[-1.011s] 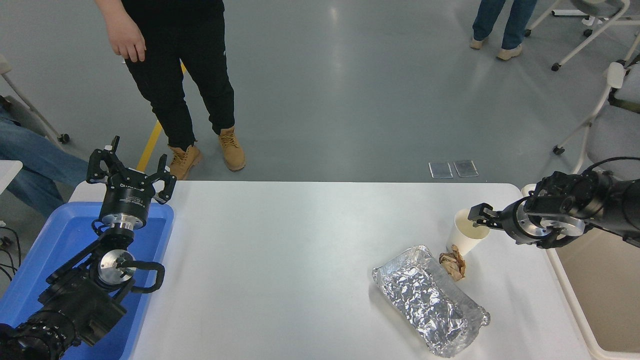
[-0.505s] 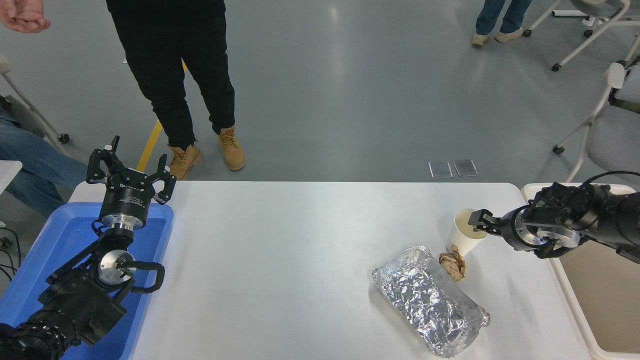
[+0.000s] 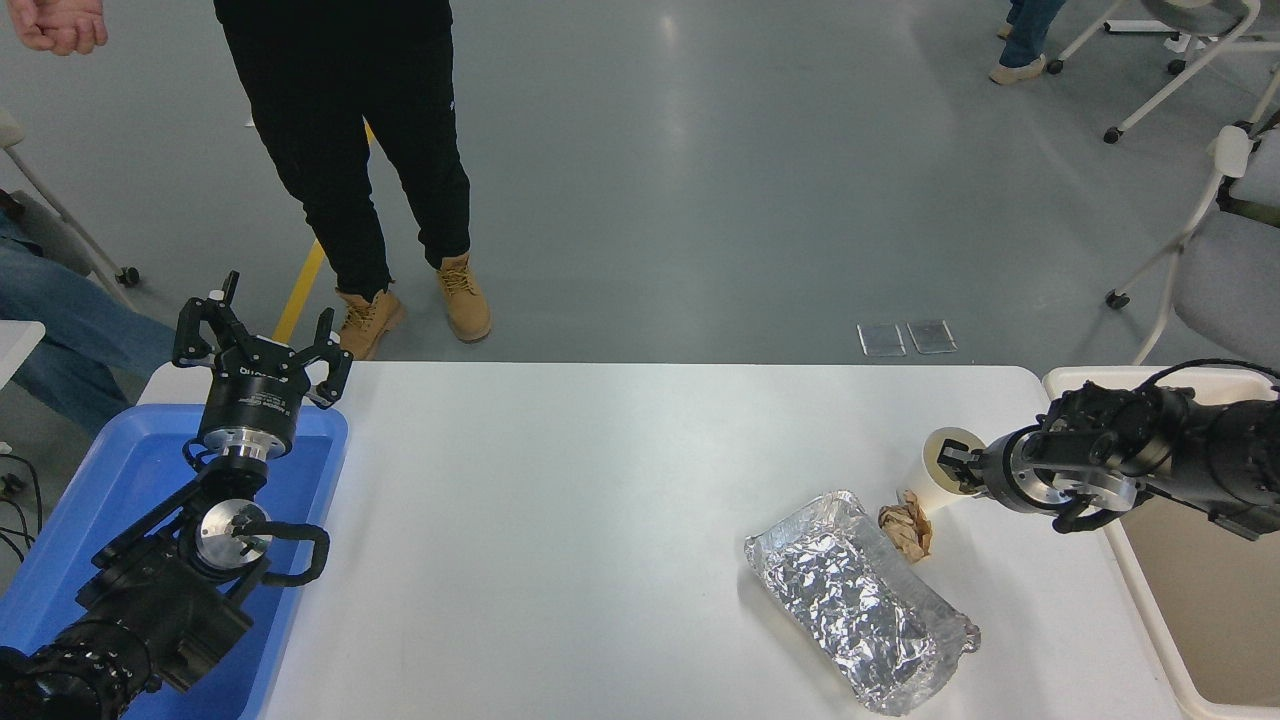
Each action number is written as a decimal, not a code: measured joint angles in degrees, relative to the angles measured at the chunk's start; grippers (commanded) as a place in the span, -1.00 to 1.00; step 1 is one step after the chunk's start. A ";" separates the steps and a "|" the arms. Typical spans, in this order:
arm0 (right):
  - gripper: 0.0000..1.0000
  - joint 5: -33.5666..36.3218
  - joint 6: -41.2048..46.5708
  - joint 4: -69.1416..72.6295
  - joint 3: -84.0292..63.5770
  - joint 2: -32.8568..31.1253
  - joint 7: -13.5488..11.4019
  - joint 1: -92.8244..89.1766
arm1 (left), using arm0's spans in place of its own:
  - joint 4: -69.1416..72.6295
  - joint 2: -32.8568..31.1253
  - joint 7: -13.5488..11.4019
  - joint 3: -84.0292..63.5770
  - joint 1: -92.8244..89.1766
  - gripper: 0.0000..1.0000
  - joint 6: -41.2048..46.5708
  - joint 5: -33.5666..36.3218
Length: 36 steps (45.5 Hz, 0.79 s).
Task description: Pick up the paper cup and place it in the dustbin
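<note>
White table (image 3: 600, 500); dustbin (image 3: 1190, 560) just behind right gripper (image 3: 955, 468). Foil tray (image 3: 860, 600) and brown scrap (image 3: 906, 528) near, below it. Right gripper pinches paper cup (image 3: 938, 478) at rim, cup tilted. Left gripper (image 3: 262, 345) parked over blue tray (image 3: 90, 520), fingers spread.

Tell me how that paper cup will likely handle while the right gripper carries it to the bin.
The paper cup looks thin-walled and empty, so it is probably very light and may crush under a hard squeeze. The right gripper pinches it at the rim, so it could pivot or slip. The dustbin sits just right of it, so the carry looks short.
</note>
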 measured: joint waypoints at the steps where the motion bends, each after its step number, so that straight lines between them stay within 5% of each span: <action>1: -1.00 0.00 -0.01 0.00 0.00 0.00 0.00 0.08 | 0.00 0.00 0.00 0.00 0.00 0.98 0.01 0.00; 36: -1.00 -0.62 4.20 9.91 -0.01 -9.14 0.10 23.17 | 0.01 0.00 0.00 0.02 0.00 0.98 0.02 0.00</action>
